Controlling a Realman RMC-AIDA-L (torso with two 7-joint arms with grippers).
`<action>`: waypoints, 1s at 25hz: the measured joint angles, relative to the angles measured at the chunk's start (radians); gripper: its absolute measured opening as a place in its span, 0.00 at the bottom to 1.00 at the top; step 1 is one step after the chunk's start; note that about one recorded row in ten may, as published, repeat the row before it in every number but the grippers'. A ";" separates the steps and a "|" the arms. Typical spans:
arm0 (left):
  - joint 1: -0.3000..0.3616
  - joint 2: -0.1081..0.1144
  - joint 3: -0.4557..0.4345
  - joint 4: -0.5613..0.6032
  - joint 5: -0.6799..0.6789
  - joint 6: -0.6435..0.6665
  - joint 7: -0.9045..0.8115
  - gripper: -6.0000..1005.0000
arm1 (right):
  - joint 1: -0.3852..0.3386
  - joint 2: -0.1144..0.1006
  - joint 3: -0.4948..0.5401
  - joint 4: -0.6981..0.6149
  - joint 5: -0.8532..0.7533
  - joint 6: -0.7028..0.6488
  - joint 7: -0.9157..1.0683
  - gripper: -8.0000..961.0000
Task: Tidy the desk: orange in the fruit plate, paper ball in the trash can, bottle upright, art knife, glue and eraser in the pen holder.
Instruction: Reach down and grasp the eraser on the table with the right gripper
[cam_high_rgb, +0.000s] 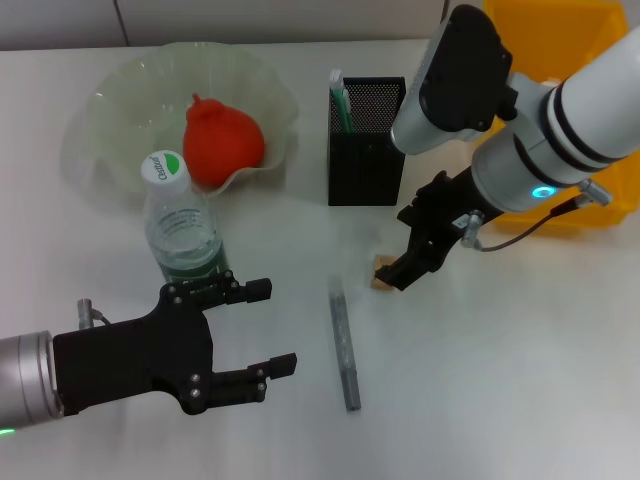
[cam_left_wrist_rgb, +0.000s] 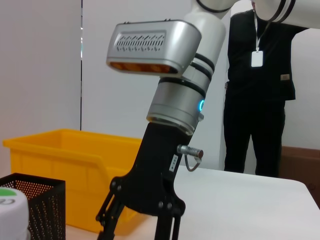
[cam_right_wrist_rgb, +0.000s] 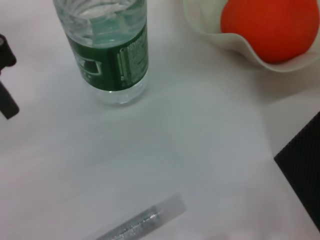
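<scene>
Left gripper (cam_high_rgb: 268, 328) hangs with fingers spread and nothing between them, just beside the upright bottle (cam_high_rgb: 183, 226); the orange (cam_high_rgb: 221, 139) lies in the fruit plate (cam_high_rgb: 113, 100). Right of the pen holder (cam_high_rgb: 367, 150), the right gripper (cam_high_rgb: 396, 270) is open just above the eraser on the tabletop (cam_high_rgb: 500, 380).

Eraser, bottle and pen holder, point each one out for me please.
eraser (cam_high_rgb: 383, 271), head view, the tan block's exposed left part beside the right gripper.
bottle (cam_high_rgb: 166, 170), head view, its white-and-green cap.
pen holder (cam_high_rgb: 366, 160), head view, the front mesh wall.
</scene>
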 joint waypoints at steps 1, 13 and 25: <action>0.000 0.000 0.000 0.000 0.000 0.000 0.000 0.78 | 0.004 0.000 -0.001 0.012 0.007 0.004 -0.002 0.84; -0.001 0.000 0.000 0.000 -0.001 0.000 0.001 0.78 | 0.051 0.001 -0.005 0.134 0.045 0.040 -0.016 0.80; -0.003 0.000 0.000 0.000 -0.003 -0.001 0.002 0.78 | 0.072 0.004 -0.044 0.196 0.074 0.094 -0.017 0.64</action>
